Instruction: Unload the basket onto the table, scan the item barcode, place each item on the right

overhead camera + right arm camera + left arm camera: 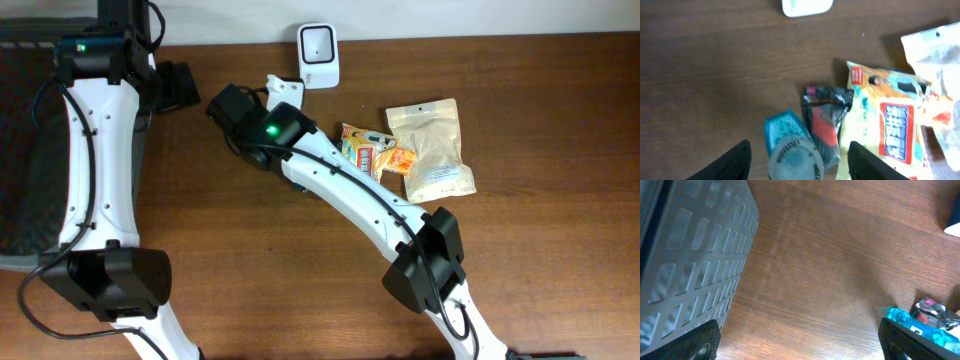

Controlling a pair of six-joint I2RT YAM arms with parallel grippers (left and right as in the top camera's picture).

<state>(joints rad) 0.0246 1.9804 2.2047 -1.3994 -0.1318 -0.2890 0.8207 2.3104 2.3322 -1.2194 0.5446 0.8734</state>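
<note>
**Overhead view.** The right arm [350, 190] reaches across the table [550, 280] toward the far side and hides its own fingers. The white scanner [318, 55] stands at the far edge. A snack packet [368, 150] and a beige pouch [432, 150] lie nearer and to its right. The left arm [95, 150] runs along the left side.

**Left wrist view.** The left gripper [797, 335] is spread wide over bare wood, with nothing between its fingers. A grey basket [690, 255] fills the left, and a blue item [917, 330] shows at lower right.

**Right wrist view.** The right gripper [800, 147] straddles the blue item, a small pack with a round cap. The item lies on the table against a dark packet [826, 120] on its right. The fingers stand apart on either side of it, with a gap at each. The step in hand appears to be grasping the item to be scanned. The next move calls for closing squarely on it without catching the dark packet, then lifting it and turning its barcode toward the scanner.
</note>
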